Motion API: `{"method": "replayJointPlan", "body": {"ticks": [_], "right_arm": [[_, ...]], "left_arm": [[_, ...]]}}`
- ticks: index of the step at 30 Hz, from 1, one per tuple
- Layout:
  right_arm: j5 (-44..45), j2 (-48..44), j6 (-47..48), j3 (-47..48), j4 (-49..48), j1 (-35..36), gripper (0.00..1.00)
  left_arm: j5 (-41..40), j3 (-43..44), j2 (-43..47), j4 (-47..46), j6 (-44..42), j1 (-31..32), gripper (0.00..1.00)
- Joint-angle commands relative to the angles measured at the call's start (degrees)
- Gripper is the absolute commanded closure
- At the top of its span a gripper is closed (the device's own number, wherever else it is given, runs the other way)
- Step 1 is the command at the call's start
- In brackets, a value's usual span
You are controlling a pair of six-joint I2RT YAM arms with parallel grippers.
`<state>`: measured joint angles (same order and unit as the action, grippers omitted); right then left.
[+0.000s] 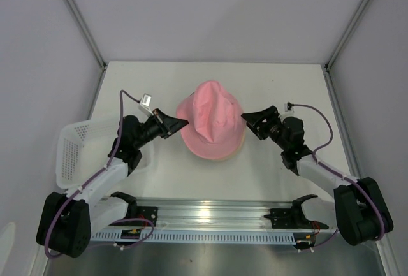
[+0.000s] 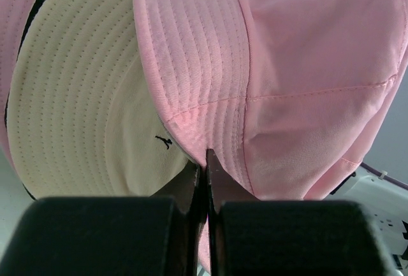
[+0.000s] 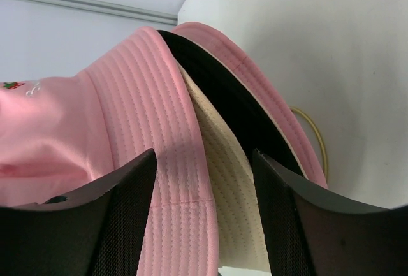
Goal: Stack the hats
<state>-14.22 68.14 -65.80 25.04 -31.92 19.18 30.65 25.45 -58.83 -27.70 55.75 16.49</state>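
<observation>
Hats sit piled mid-table, and the top pink hat (image 1: 211, 120) crowns the heap with its soft crown creased down the middle. Left gripper (image 1: 182, 123) is in at the near-left edge of that brim, and the left wrist camera settles it: jaws squeezed tight together, a fold of the pink brim (image 2: 306, 85) nipped between the fingertips (image 2: 220, 187). Right beneath that fold lies the beige hat (image 2: 83, 97), stitched brim spread wide, with a thin dark edge peeking along its far side.

Over on the other flank, the right gripper (image 1: 245, 118) noses up to the right-hand brim. Its own camera shows the fingers standing well apart, the pink brim and the beige hat (image 3: 233, 187) both lying in the gap between them, nothing pinched. Under the beige comes the black hat (image 3: 236, 104), and below that a second pink hat (image 3: 255, 72) flat on the white table (image 1: 274, 85).

Off at the left edge, a white basket (image 1: 71, 155) sits tilted, well apart from the pile.
</observation>
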Motion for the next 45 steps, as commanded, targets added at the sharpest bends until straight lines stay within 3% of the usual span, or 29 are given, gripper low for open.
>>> {"method": "replayJointPlan", "body": {"ticks": [1,5,12,31,36,41,45], "right_arm": [[1.38,-3.70,0.49,1.15,-0.17,0.42,0.36],[7.09,-8.10,6.71,3.78,10.81,0.42,0.34],[5.43,-11.28,7.62,5.72,12.23,0.77,0.34],[-3.36,-0.99,1.11,3.44,-1.47,1.83,0.38],[-3.27,-0.90,0.15,2.91,-2.35,1.83,0.58],[-3.10,-2.48,0.93,3.70,-1.57,1.83,0.97],[-2.66,-5.20,3.13,5.19,1.94,1.74,1.00]], "left_arm": [[-0.95,-1.28,-1.29,2.83,-3.10,-0.41,0.99],[-0.42,-1.11,-1.55,2.30,-3.10,-0.32,0.99],[-0.25,-0.67,-2.43,1.95,-3.10,-0.06,0.99],[0.11,0.12,-4.54,2.30,-3.36,0.38,0.99],[0.20,0.56,-5.24,3.09,-3.54,0.47,0.99],[-1.29,1.70,-3.67,6.25,-4.94,0.47,0.99],[-2.35,4.95,-1.65,12.13,-6.96,0.47,0.99]]}}
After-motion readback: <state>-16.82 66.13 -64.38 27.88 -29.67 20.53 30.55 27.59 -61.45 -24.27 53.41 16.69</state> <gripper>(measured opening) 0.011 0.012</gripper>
